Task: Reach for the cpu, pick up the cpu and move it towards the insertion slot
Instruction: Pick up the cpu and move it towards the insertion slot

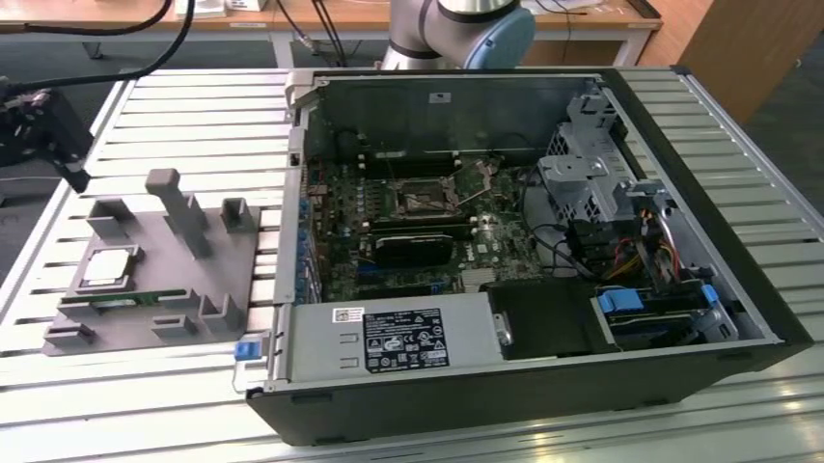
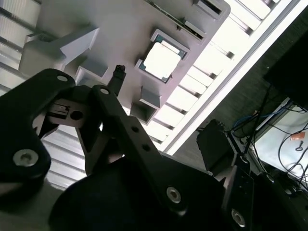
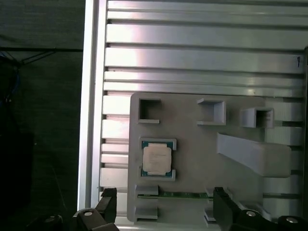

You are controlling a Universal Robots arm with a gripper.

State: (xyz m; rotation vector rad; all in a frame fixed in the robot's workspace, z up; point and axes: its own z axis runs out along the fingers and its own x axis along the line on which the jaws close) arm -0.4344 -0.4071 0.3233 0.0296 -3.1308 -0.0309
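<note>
cpu (image 3: 157, 160): sitting flat, shiny side up, in its pocket on the grey moulded tray (image 3: 192, 139). The tray's resting on the slatted table (image 3: 192, 48), to the exterior view's left of the open PC case (image 1: 541, 386).
gripper (image 3: 164, 195): hanging over the tray with its jaws spread wide, gripping nothing and not touching the cpu.
memory stick (image 3: 187, 195): lying just beside the cpu in the same tray.
insertion slot (image 1: 423, 200): sitting on the motherboard (image 1: 386, 241) inside the case, well apart from the cpu.
</note>
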